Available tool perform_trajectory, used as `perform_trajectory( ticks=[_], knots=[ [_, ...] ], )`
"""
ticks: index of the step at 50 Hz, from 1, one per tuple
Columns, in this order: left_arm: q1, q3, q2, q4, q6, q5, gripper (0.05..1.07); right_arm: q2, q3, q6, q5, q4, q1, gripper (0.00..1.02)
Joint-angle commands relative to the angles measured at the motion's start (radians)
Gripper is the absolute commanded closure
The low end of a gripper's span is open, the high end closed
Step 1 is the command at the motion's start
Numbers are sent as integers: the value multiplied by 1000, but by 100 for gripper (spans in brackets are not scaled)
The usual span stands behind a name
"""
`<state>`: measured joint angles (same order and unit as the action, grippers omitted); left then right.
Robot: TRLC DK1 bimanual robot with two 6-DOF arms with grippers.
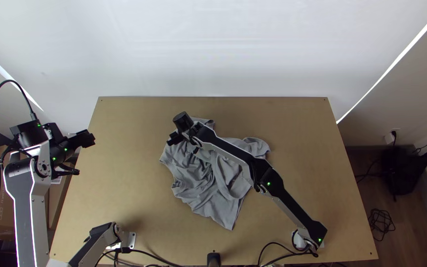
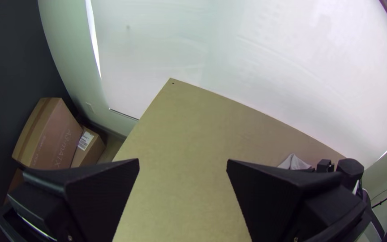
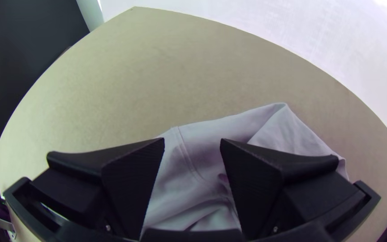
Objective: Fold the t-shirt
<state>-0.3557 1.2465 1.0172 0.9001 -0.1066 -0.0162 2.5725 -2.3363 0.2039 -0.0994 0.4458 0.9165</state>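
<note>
In the left wrist view we find pale capital lettering (image 2: 64,142) and smaller print on a large cardboard box (image 2: 51,118). Just beside it, a smaller cardboard box (image 2: 96,150) bears a white label (image 2: 85,140) with dark print too small for us to read.

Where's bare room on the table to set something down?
Bare table lies between the t-shirt and the left edge, and between the right arm and the right edge. Crowded: the middle, where the right end effector is over the t-shirt, and the near edge, with cables.
</note>
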Motion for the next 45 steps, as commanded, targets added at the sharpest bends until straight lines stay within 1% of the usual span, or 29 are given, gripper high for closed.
perform_trajectory(
  ticks=[1, 7, 20, 32, 40, 42, 44, 45],
  knots=[
    [-8, 2, -3, 0, 13, -11, 11, 34, 3, -18, 6, -19, 16, 44],
    [-8, -1, -2, -1, 13, -11, 11, 32, 5, -32, 6, -27, 30, 44],
    [-9, -7, 0, -6, 13, -11, 11, 44, 5, -93, 6, -67, 73, 44],
    [-15, -9, -2, -6, 19, -10, 11, 80, 3, -93, 6, -98, 70, 44],
    [-17, -7, -2, -6, 21, -11, 11, 101, -1, -87, 4, -119, 50, 44],
    [-17, -5, -3, -6, 21, -10, 11, 104, -1, -87, 4, -119, 47, 47],
    [-17, -5, -3, -6, 21, -10, 11, 104, -3, -81, 4, -121, 41, 55],
    [-17, -4, -2, -6, 21, -11, 11, 104, -3, -75, 6, -121, 39, 62]
  ],
)
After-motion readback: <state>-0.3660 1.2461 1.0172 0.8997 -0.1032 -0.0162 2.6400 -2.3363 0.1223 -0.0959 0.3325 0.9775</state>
